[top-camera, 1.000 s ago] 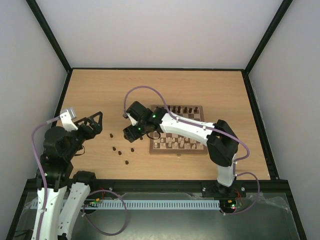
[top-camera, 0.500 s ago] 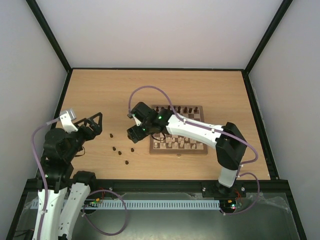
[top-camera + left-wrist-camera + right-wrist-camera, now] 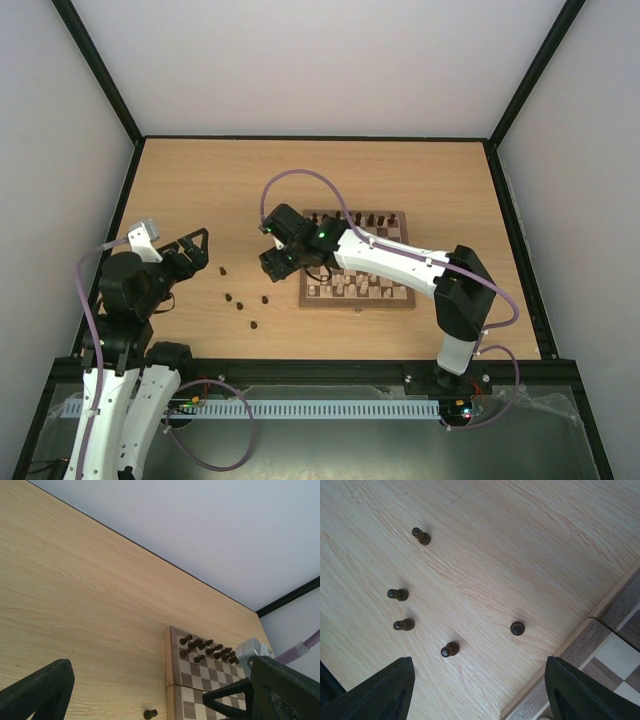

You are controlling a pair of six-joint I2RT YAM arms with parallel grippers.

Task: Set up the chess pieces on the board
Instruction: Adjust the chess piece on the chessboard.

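Seen from overhead, a pale wooden table (image 3: 420, 175) has a black frame along its edges and open wood across its far half. The board (image 3: 352, 304), dark and cream checks in a light border, lies right of centre. The right gripper (image 3: 275, 262) hangs off its left edge, jaws wide and holding nothing. The left gripper (image 3: 195, 250), spread wider, hovers near the table's left edge. Between them, five tiny dark chess pieces (image 3: 449, 650) lie scattered; only the right wrist view shows their rounded heads.
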